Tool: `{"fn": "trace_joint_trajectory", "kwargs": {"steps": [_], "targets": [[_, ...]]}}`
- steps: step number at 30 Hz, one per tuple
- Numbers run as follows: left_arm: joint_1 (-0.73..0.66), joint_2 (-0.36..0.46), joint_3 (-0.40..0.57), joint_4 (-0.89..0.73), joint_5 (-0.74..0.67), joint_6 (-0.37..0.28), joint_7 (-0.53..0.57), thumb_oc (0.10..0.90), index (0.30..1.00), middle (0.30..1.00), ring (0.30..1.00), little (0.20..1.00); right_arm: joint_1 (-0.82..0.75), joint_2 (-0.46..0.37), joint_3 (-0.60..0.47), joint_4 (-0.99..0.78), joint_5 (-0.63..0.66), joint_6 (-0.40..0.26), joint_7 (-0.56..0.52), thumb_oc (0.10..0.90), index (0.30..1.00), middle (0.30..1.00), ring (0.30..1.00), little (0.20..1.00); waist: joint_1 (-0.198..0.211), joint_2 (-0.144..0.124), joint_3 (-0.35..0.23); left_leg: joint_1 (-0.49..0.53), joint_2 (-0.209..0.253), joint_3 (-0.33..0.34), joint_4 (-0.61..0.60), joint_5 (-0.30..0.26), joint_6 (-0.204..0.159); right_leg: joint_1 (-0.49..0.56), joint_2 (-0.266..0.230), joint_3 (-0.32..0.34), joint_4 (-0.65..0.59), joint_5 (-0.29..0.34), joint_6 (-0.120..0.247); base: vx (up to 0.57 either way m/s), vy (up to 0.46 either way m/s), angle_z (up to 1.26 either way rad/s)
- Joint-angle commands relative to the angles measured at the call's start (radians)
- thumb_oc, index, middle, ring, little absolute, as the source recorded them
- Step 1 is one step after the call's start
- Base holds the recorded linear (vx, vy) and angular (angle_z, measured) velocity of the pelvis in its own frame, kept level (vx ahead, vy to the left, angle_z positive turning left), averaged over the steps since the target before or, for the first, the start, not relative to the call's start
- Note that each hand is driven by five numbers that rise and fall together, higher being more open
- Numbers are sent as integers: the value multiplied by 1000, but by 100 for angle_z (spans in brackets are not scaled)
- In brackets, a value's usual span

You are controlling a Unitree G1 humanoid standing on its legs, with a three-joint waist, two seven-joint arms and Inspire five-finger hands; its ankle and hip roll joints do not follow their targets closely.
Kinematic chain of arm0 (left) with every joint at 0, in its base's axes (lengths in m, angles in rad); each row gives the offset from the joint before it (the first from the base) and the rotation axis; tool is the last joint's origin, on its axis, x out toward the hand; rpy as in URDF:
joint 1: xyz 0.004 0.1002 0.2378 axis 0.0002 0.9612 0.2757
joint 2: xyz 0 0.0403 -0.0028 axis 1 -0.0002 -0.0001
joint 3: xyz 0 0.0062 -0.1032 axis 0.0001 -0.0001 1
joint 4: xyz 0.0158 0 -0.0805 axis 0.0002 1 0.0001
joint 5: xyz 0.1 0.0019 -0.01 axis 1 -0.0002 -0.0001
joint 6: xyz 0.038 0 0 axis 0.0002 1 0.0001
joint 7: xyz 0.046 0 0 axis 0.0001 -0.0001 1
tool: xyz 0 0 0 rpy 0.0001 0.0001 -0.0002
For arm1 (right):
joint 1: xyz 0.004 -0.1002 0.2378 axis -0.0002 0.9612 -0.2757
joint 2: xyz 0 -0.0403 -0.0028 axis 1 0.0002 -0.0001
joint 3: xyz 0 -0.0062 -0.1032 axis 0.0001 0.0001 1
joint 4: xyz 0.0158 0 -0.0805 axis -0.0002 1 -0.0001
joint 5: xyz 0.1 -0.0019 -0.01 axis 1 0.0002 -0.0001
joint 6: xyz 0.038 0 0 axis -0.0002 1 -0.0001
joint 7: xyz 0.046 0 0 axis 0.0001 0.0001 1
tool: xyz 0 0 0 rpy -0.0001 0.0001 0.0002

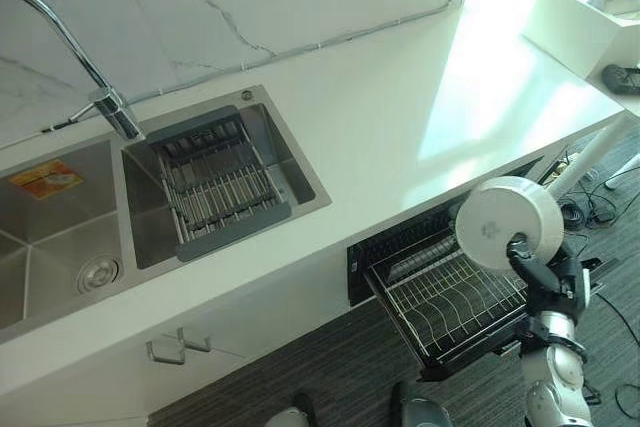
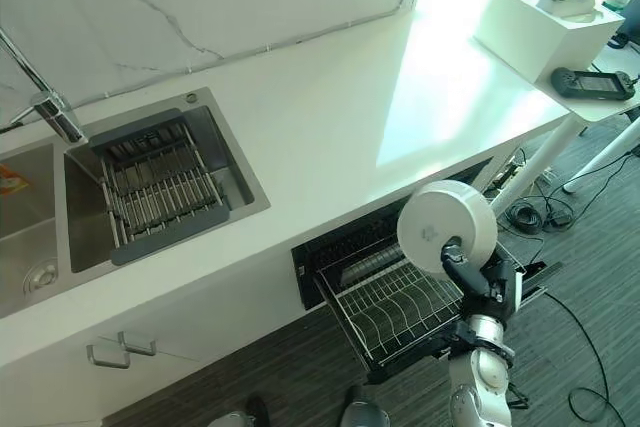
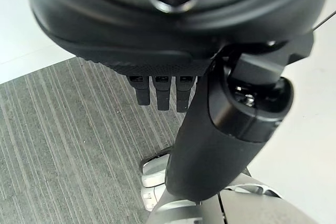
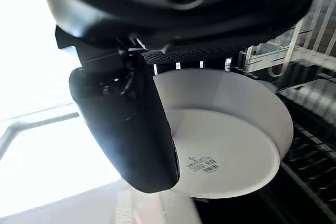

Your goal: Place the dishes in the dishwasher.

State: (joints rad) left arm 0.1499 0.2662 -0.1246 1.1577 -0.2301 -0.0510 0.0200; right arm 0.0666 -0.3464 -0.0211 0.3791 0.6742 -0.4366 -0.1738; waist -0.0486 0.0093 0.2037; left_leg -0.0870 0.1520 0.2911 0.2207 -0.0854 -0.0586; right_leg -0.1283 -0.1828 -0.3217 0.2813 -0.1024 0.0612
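White bowl (image 1: 508,222) in right hand (image 1: 535,269) above dishwasher rack (image 1: 450,297).

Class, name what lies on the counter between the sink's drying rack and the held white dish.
Bare white counter separates rack and dish, per the left eye view.

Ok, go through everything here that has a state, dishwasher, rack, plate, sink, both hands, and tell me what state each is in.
Dishwasher: open, under the counter.
Dishwasher rack: pulled out, a light grey dish already in it.
White plate: held up on edge above the rack, not yet placed.
Right hand: shut on the plate.
Left hand: open, holding nothing, over the carpet.
Sink drainer basket: sitting in the right basin, no dishes in it.
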Motion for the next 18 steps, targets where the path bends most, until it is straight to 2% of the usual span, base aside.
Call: {"fn": "trace_joint_trajectory", "kwargs": {"steps": [1,6,8,10,15,17,18], "targets": [[-46,-31,-36,-35,-30,-32,-3,800,900,900,900,900,-122,-45,-43,-66,-37,-100,-3,400,300,300,300,300,9,-4,-17,16,18,-64,79,-137,-15,57,-29,32,19,-105,80,-25,16,3],[-50,-24,-56,-28,-47,-35,-7,800,900,900,900,900,-136,-41,-17,58,-58,-101,-37,400,300,300,300,300,20,2,-16,13,14,-71,79,-140,-14,60,-32,26,19,-109,80,-23,6,4],[-48,-22,-62,-30,-46,-36,-8,800,900,900,900,900,-137,-47,-6,101,-145,-83,-66,400,300,300,300,300,26,4,-16,12,12,-75,79,-140,-14,63,-33,22,19,-110,80,-17,2,10],[-50,-17,-68,-33,-38,-32,-15,800,900,900,900,900,-164,-88,29,179,-344,-51,-154,400,300,300,300,300,40,6,-15,12,10,-84,79,-139,-16,68,-36,17,19,-111,81,-11,-3,6],[-52,-7,-75,-49,-26,-22,-21,800,900,900,900,900,-211,-144,82,207,-559,7,-289,400,300,300,300,300,60,8,-12,6,9,-94,79,-137,-18,67,-40,9,19,-109,83,-14,-8,3],[-54,-2,-76,-53,-26,-18,-25,800,900,900,900,900,-239,-173,116,212,-677,58,-400,400,300,300,300,300,69,11,-8,1,9,-98,79,-134,-19,65,-43,5,19,-108,84,-25,-3,7],[-54,1,-76,-58,-24,-20,-28,800,900,900,900,900,-258,-191,149,212,-782,102,-468,400,300,300,300,300,77,14,-4,-4,7,-103,79,-133,-18,64,-46,2,19,-107,85,-24,4,19]]}}
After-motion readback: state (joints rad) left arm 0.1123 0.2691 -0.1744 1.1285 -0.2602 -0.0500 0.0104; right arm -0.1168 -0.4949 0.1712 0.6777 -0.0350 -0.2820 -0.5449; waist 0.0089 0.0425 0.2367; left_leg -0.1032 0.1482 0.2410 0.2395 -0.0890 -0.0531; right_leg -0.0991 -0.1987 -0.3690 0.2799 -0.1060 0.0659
